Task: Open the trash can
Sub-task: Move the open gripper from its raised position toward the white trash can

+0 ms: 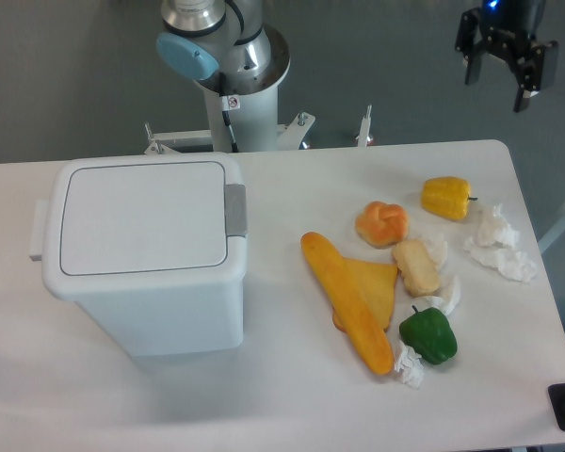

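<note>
We see the gripper (pixel 505 68) released, fingers apart, high at far right, well apart from the trash can (pixel 146 254) at left with lid shut, so we risk missing its grey latch (pixel 235 209) or shoving the can.

Bright, even overhead light, no hard hotspots. White tabletop (pixel 292 395) runs near overexposed, so the trash can (pixel 146 254) edges wash into it; only a soft shadow shows at its base, front and right. Short soft shadows under the baguette (pixel 347 301) and green pepper (pixel 427 335). Focus is mostly sharp. The tool (pixel 505 58) at the top right is dark, detail crushed. No obvious edge distortion.
</note>
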